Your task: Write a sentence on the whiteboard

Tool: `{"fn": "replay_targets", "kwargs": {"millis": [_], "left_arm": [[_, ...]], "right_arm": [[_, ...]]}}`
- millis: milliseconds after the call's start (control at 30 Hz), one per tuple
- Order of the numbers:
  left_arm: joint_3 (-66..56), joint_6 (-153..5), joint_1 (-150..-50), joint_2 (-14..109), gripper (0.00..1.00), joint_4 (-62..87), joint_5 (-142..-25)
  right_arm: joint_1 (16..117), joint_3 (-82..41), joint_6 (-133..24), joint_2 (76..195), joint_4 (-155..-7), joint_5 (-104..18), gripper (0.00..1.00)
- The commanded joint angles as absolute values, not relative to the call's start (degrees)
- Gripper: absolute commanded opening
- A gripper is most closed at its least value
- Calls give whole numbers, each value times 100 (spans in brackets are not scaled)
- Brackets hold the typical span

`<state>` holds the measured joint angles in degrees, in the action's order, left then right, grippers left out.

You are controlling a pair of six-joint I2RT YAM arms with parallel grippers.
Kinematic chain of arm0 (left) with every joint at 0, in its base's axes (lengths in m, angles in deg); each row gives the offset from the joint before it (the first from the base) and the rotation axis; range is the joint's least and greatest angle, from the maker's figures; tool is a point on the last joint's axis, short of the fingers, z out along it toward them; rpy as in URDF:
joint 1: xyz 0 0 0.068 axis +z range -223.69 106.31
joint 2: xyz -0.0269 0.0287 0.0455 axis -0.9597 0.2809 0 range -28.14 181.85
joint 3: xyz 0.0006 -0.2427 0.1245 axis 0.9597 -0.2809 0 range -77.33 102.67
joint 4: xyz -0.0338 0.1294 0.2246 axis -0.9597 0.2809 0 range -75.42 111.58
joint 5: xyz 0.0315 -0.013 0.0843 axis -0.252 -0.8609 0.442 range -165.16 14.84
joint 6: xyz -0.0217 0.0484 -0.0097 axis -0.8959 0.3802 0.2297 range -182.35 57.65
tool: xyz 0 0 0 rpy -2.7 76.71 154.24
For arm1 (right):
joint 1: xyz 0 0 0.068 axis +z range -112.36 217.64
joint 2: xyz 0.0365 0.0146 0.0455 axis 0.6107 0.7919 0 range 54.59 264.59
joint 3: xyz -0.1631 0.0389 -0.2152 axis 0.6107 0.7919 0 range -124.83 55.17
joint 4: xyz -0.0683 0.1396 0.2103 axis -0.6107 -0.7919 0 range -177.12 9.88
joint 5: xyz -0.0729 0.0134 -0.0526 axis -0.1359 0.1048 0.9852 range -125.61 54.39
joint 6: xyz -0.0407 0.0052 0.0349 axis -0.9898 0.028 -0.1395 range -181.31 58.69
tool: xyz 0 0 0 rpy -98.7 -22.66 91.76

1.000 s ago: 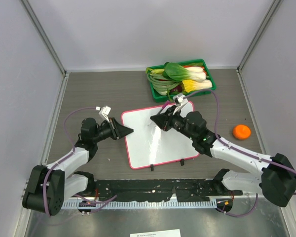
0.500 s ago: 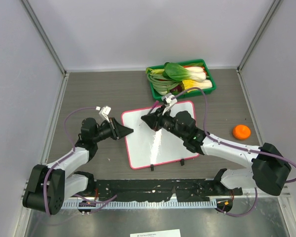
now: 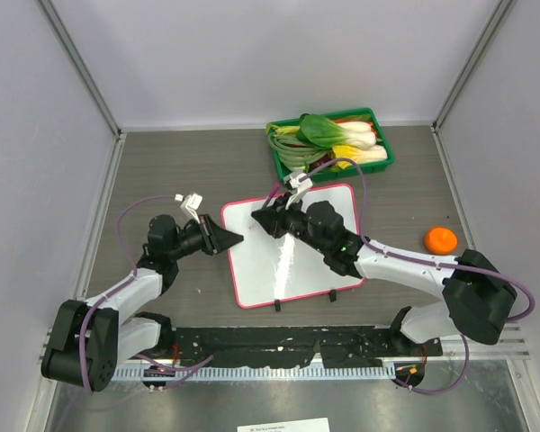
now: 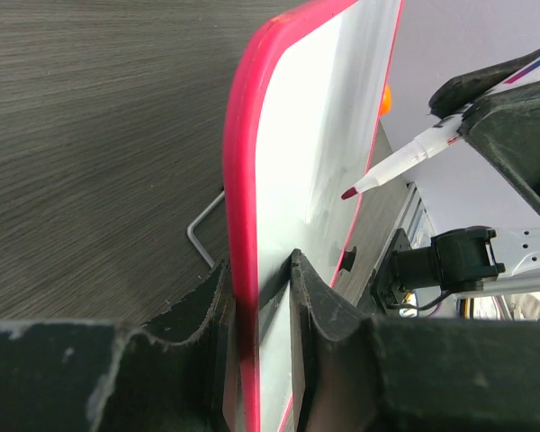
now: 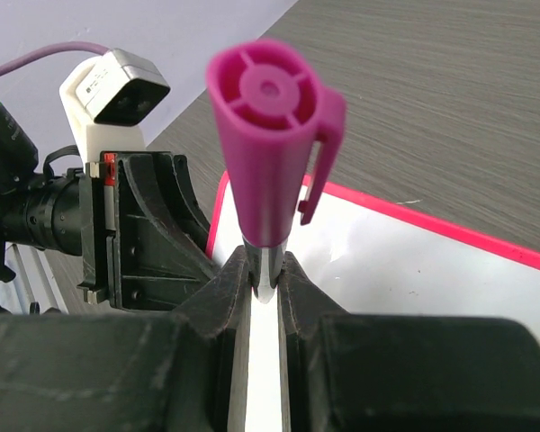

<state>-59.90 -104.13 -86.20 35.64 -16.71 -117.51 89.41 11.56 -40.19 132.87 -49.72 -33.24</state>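
The whiteboard (image 3: 297, 261), white with a pink-red frame, stands tilted up in the middle of the table. My left gripper (image 3: 238, 238) is shut on the board's left edge, and the left wrist view shows its jaws (image 4: 259, 270) pinching the pink frame (image 4: 243, 180). My right gripper (image 3: 256, 220) hovers over the board's upper left corner, shut on a marker. In the right wrist view the marker (image 5: 268, 135) stands between the fingers (image 5: 265, 274), its magenta end towards the camera. The marker's dark red tip (image 4: 349, 193) sits at or just off the white surface; I cannot tell which.
A green tray (image 3: 384, 144) of bok choy stands behind the board at the back. An orange (image 3: 440, 239) lies at the right. Two small black feet (image 3: 276, 306) stick out at the board's near edge. Grey walls close in the left, right and back.
My right gripper has carried the marker leftwards across the board, from its upper middle to its upper left corner. The left gripper and the board have stayed put.
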Motion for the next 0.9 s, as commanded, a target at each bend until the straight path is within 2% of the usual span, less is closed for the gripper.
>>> {"fn": "replay_targets", "kwargs": {"millis": [0,367,867], "left_arm": [[-6160,-9795,-8590,3637,0,-1442,-11322],[-6178,-9813,-8582,3663,0,-1486,-11366],[-6178,-9804,-8590,3672,0,-1513,-11383]], "right_arm": [[9002,912,-4074,13360,-4637,-3219,1],[9055,1009,-4048,13466,-4707,-3210,1],[9055,736,-4189,13677,-5190,-2621,1]]}}
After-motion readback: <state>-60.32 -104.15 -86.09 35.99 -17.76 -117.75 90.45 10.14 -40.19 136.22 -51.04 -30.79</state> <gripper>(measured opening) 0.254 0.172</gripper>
